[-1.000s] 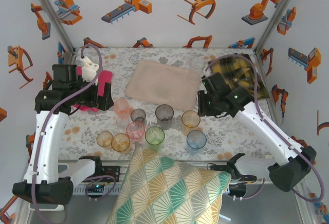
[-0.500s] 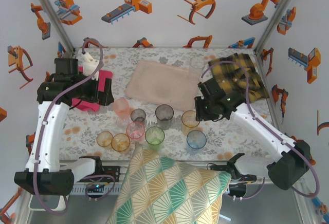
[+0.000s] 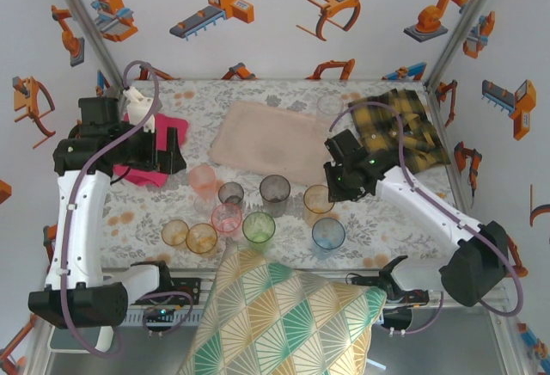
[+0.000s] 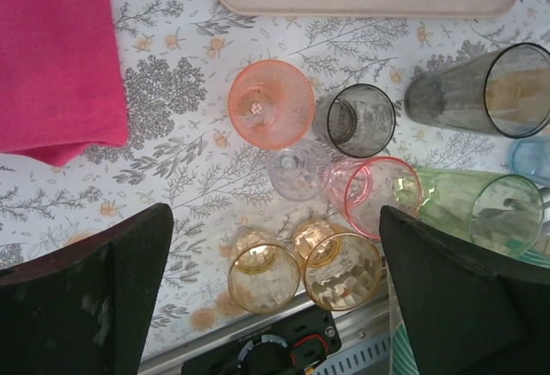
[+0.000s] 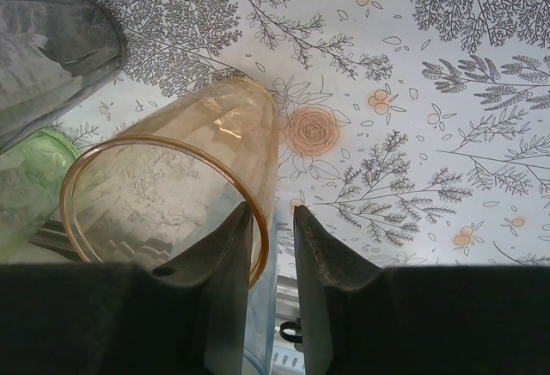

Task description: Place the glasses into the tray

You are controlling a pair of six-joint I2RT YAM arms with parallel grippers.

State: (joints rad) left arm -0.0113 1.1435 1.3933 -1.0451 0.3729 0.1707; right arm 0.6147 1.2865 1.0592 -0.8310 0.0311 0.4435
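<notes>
Right gripper (image 5: pixel 271 220) straddles the amber glass (image 5: pixel 172 186) at its rim, one finger inside and one outside. The jaws are narrow, and I cannot tell whether they clamp it. Open table (image 5: pixel 430 91) lies on one side, while the grey glass (image 5: pixel 43 57) and green glass (image 5: pixel 26 186) crowd the other. Left gripper (image 4: pixel 275 216) hangs spread wide above the glasses (image 3: pixel 228 218), which stand just before the tray (image 3: pixel 275 138).

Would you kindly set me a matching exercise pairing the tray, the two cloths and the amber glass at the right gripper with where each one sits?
Things:
1. tray
2. magenta cloth
3. plaid cloth
4. amber glass

Places:
A. far right corner of the table
B. its rim between the fingers of the right gripper
C. left side of the table
D. far middle, between the two cloths

Pairs: 1-D, 2-C, 3-A, 4-B.
</notes>
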